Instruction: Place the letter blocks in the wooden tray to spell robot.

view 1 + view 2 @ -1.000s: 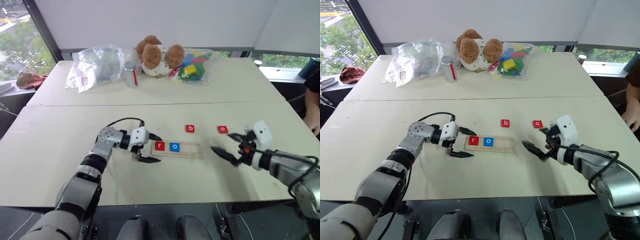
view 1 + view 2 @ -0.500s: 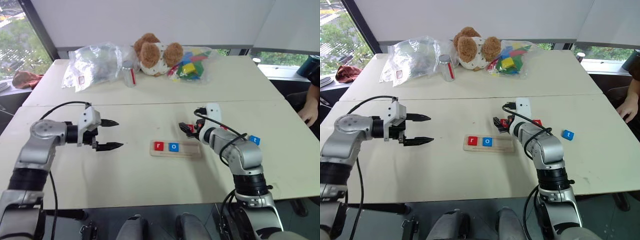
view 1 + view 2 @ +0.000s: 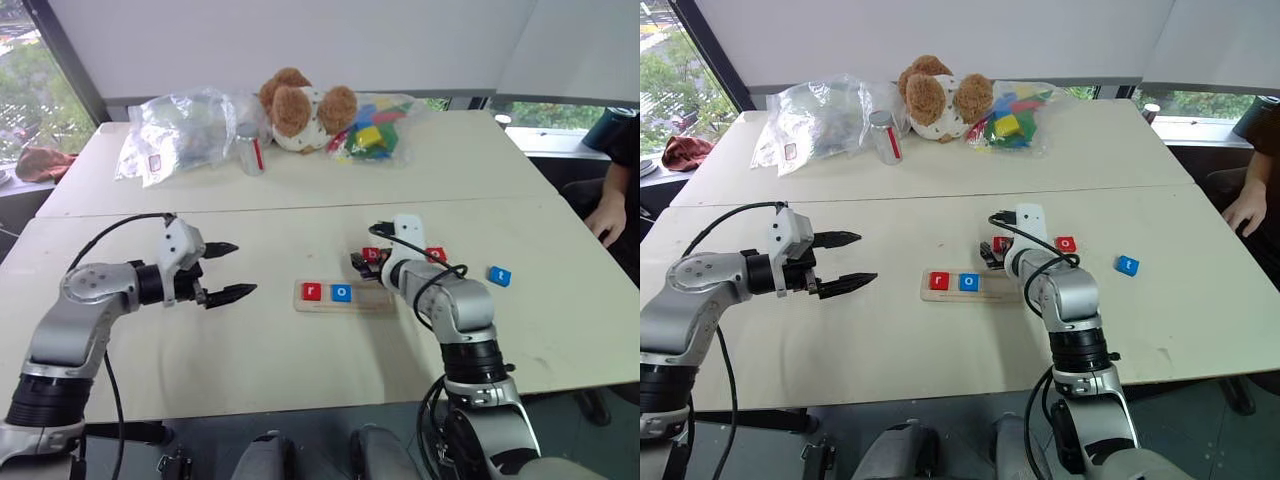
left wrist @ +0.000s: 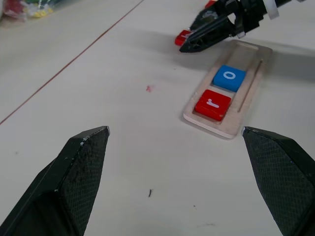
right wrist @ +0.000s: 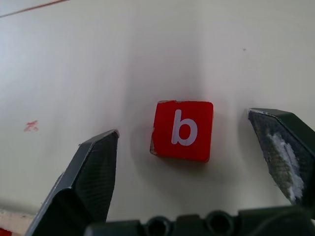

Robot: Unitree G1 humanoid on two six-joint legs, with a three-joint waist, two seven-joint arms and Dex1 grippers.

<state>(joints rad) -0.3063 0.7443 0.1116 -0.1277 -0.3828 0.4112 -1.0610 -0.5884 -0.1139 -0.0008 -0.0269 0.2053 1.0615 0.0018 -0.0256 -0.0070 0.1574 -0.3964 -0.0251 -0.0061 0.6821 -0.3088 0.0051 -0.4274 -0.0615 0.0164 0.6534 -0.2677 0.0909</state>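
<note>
Between the right gripper's (image 5: 189, 142) spread black fingers lies a flat, square red b tile (image 5: 182, 130).

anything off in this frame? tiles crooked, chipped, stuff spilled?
Nothing serious. The red b tile lies flat on the table between the right gripper's open jaws, one lower corner looking slightly chipped. The r tile and o tile sit square in the wooden tray. Nothing spilled.

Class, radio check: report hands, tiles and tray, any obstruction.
Left hand open, empty, off to the side. Right hand open astride red b tile, not gripping. Wooden tray holds r, o. Nothing blocking.
</note>
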